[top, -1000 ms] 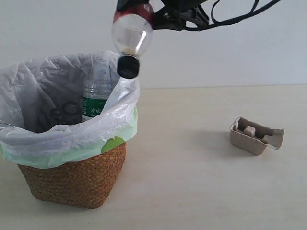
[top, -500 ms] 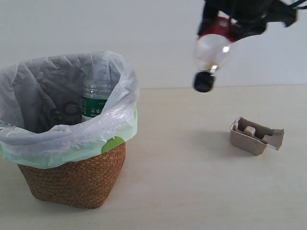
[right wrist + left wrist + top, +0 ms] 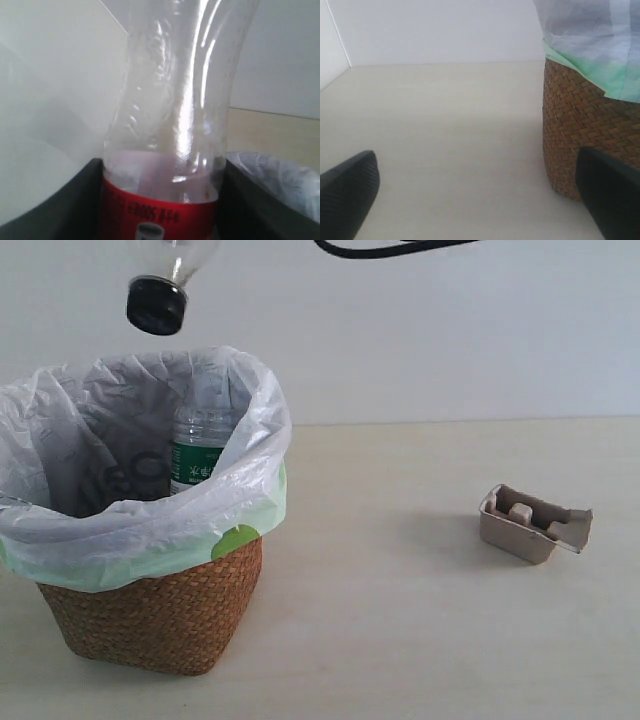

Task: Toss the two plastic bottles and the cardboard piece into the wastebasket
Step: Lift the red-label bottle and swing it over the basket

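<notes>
Exterior view: the red-label bottle [image 3: 168, 280] hangs cap-down at the top edge, its black cap [image 3: 157, 305] over the open mouth of the wastebasket [image 3: 150, 615]. A second ago it was above the basket's near rim. Half a second ago it had swung well out to the right, above the bare surface between the basket and the cardboard piece [image 3: 535, 523]. Now it is back and further in over the liner [image 3: 120, 530], so you are better lined up for the drop than at either earlier moment. The arm carrying it is out of frame; only a cable [image 3: 390, 250] shows. The green-label bottle [image 3: 200, 445] already stands inside the basket. The cardboard piece rests on the surface [image 3: 400, 640], well apart from the basket and untouched.

Left wrist view: your left end effector [image 3: 475, 170] sits low just beside the wicker wall of the wastebasket [image 3: 590, 115], fingers spread wide with nothing between them.

Right wrist view: your right end effector [image 3: 160, 205] is clamped on the red-label bottle [image 3: 175, 100] at its label, with a dark finger [image 3: 65, 200] on each side. A corner of the liner [image 3: 280, 175] shows below.

In my judgement, releasing the bottle here is the step in hand, and the cardboard piece would then be all that is left.
</notes>
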Available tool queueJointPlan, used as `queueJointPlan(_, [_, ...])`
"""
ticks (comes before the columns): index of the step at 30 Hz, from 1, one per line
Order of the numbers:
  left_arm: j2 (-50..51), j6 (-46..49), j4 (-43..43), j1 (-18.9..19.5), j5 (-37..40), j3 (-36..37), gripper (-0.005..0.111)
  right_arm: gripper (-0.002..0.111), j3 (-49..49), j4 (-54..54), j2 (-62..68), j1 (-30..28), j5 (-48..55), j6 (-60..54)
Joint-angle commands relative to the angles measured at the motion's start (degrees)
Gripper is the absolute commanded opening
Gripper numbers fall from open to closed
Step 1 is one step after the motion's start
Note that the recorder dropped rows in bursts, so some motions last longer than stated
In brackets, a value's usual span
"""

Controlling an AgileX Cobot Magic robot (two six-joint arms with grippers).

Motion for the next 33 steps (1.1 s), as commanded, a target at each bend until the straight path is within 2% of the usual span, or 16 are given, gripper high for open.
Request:
queueJointPlan(1, [-0.18, -0.5, -0.12, 0.14, -0.36, -0.21, 0.108, 0.0, -0.19, -15.86, -0.33, -0.52, 0.94, 4.11])
queueJointPlan(5, [-0.18, -0.5, -0.12, 0.14, -0.36, -0.21, 0.108, 0.0, -0.19, -46.82, -0.33, -0.66, 7.69, 26.95])
queueJointPlan(6, [-0.18, -0.5, -0.12, 0.14, -0.36, -0.21, 0.108, 0.0, -0.19, -57.44, -0.33, -0.66, 11.62, 35.42])
queueJointPlan(10, [-0.18, -0.5, -0.12, 0.14, -0.36, -0.21, 0.108, 0.0, -0.19, -84.24, -0.56, -0.66, 24.95, 53.93])
queueJointPlan(14, [-0.18, -0.5, -0.12, 0.14, -0.36, -0.21, 0.108, 0.0, -0.19, -94.75, -1.32, -0.66, 33.56, 58.14])
queueJointPlan(16, [-0.18, -0.5, -0.12, 0.14, -0.36, -0.21, 0.108, 0.0, -0.19, -95.52, -1.43, -0.66, 34.89, 59.38])
queueJointPlan(19, [-0.18, -0.5, -0.12, 0.14, -0.36, -0.21, 0.108, 0.0, -0.19, -90.18, -1.43, -0.66, 33.87, 60.25])
queueJointPlan(22, [-0.18, -0.5, -0.12, 0.14, -0.36, -0.21, 0.108, 0.0, -0.19, -73.96, -1.43, -0.55, 26.27, 58.22])
queueJointPlan(24, [-0.18, -0.5, -0.12, 0.14, -0.36, -0.21, 0.108, 0.0, -1.0, -58.16, -1.52, -0.55, 19.36, 52.12])
queueJointPlan(26, [-0.18, -0.5, -0.12, 0.14, -0.36, -0.21, 0.108, 0.001, -1.45, -34.41, -1.52, -0.1, 10.61, 36.54])
queueJointPlan(27, [-0.18, -0.5, -0.12, 0.14, -0.36, -0.21, 0.108, 0.006, -1.45, -22.0, -1.4, 0.41, 7.13, 27.52])
queueJointPlan(28, [-0.18, -0.5, -0.12, 0.14, -0.36, -0.21, 0.108, 0.014, -1.48, -11.47, -0.83, 0.87, 4.37, 18.87])
queueJointPlan(30, [-0.18, -0.5, -0.12, 0.14, -0.36, -0.21, 0.108, 0.04, -2.44, 0.22, -0.16, 1.11, 2.71, 10.46])
queueJointPlan(31, [-0.18, -0.5, -0.12, 0.14, -0.36, -0.21, 0.108, 0.068, -3.23, 1.4, 0.48, 1.11, 3.2, 10.21])
queueJointPlan(32, [-0.18, -0.5, -0.12, 0.14, -0.36, -0.21, 0.108, 0.088, -4.05, 0.09, 0.95, 1.11, 3.79, 10.33])
queueJointPlan(33, [-0.18, -0.5, -0.12, 0.14, -0.36, -0.21, 0.108, 0.104, -4.8, -2.17, 1.35, 1.11, 4.64, 10.65])
